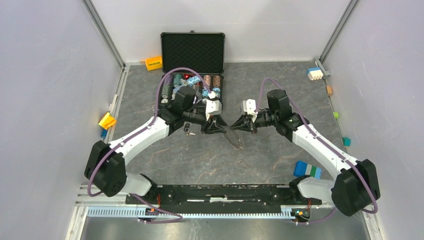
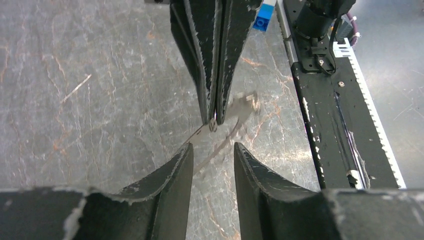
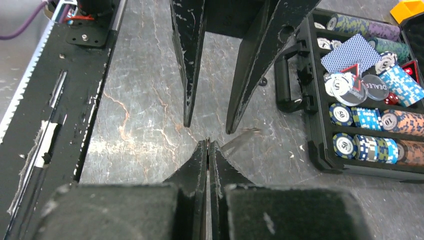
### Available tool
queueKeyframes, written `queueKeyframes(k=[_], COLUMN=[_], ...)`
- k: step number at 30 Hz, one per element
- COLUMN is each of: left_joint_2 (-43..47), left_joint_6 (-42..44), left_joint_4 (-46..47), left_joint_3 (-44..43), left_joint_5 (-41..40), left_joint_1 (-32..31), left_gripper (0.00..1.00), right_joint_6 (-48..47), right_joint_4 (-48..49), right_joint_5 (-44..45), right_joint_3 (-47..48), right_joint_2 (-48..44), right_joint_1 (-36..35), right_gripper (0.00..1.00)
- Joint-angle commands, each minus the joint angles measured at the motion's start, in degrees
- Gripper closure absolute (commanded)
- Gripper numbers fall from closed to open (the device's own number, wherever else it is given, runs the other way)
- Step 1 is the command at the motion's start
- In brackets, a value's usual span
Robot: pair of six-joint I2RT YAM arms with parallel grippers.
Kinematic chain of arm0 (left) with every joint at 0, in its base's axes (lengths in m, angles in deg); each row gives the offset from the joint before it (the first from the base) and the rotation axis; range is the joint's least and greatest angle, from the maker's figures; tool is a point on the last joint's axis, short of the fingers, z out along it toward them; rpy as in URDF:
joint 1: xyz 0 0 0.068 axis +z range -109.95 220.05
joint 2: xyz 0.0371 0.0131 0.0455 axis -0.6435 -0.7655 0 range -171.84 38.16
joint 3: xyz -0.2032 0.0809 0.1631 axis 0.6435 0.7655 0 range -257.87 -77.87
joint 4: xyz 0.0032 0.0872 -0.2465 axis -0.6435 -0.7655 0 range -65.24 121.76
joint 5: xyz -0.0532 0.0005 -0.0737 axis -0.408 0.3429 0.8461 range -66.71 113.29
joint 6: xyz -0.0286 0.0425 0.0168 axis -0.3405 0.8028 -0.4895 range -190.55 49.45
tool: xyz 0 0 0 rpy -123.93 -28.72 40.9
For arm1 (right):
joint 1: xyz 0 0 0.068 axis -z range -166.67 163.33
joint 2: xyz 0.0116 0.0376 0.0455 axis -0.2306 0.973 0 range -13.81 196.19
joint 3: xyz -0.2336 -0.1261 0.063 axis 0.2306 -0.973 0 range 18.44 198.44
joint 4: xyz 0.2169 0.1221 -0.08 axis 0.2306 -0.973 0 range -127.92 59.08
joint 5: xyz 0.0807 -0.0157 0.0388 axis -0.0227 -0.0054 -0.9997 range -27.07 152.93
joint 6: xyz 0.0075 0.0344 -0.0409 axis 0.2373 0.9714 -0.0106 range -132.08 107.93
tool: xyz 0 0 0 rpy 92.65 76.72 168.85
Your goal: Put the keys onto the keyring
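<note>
while the grey surface (image 1: 210, 165) and the open chip case (image 1: 192, 50) at its far side play no part, both arms meet mid-surface. the right hand (image 3: 207, 148) is clenched and seems to pinch the edge of the keyring (image 2: 243, 104), which shows only as a thin, blurred grey strip slanting well above the surface. the left hand (image 2: 213, 148) faces it, jaws apart on either side of that strip, gripping nothing. the keys (image 1: 187, 131) lie on the surface beside the left forearm, apart from the ring. this looks like steadying the ring, with no key on it yet. next, one hand must hold the ring firm while the other fetches a key.
</note>
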Motion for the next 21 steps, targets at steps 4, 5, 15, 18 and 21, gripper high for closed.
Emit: queueKeyframes(k=[4, 5, 15, 18, 21], left_joint_2=[2.8, 3.2, 5.5, 5.4, 5.3], left_joint_6=[-3.6, -3.4, -3.2, -3.6, -4.5], left_joint_4=[12.8, 13.9, 23.8, 26.2, 27.9], left_joint_3=[4.4, 5.2, 10.5, 11.3, 11.7], left_joint_5=[3.8, 3.9, 3.0, 2.5, 2.5], left_joint_1=[-0.8, -0.9, -1.5, -1.6, -1.8], left_gripper=[0.64, 0.65, 0.73, 0.73, 0.74], right_joint_6=[11.3, 13.0, 24.0, 25.7, 26.0], right_joint_4=[16.5, 18.3, 31.2, 33.0, 33.8], right_joint_5=[-5.0, -5.0, -4.7, -4.8, -4.5], right_joint_3=[-4.0, -4.7, -9.0, -9.6, -10.0], right_joint_2=[-2.0, -2.3, -3.0, -2.9, -3.0], right_joint_1=[-0.3, -0.3, -0.3, -0.3, -0.3], right_gripper=[1.00, 1.00, 1.00, 1.00, 1.00])
